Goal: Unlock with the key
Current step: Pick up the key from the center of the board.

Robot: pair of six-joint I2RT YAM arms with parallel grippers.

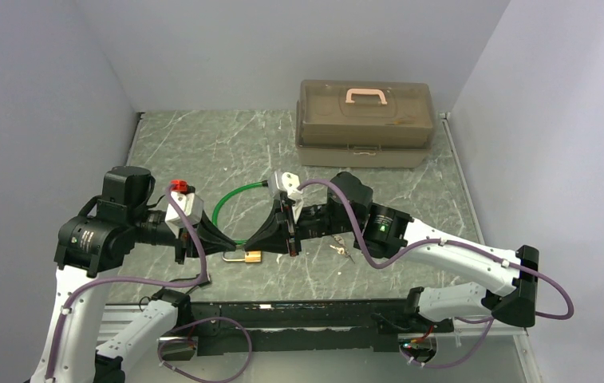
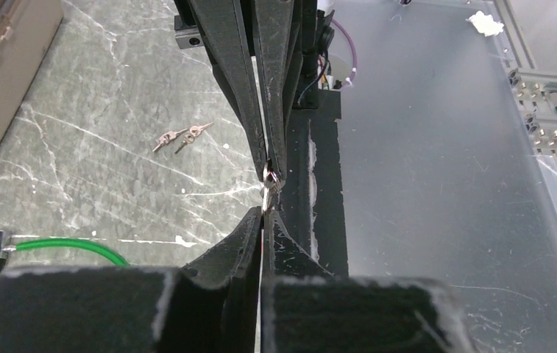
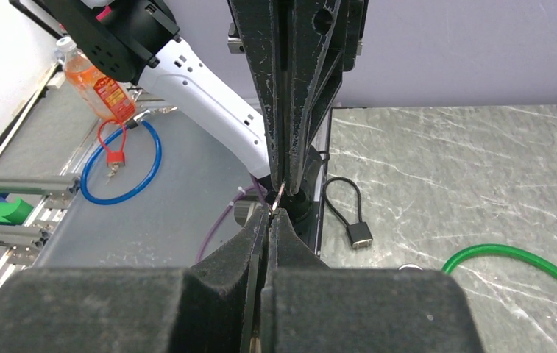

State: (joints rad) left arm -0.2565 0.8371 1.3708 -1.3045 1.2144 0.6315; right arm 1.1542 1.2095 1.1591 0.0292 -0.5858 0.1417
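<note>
The brass padlock (image 1: pixel 252 257) lies on the desk (image 1: pixel 195 152), below the meeting tips. My right end effector (image 3: pixel 270 215) is clenched on the key (image 2: pixel 270 184) above the desk. The left end effector (image 2: pixel 263 215) is almost closed at the key, but I cannot tell if it grips.

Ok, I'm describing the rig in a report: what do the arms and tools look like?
The left arm and right arm have white links, black joint housings and loose purple cables. The left tool and right tool each have two long, black, tapering fingers, scuffed at the edges. A green light glows on the right arm.
</note>
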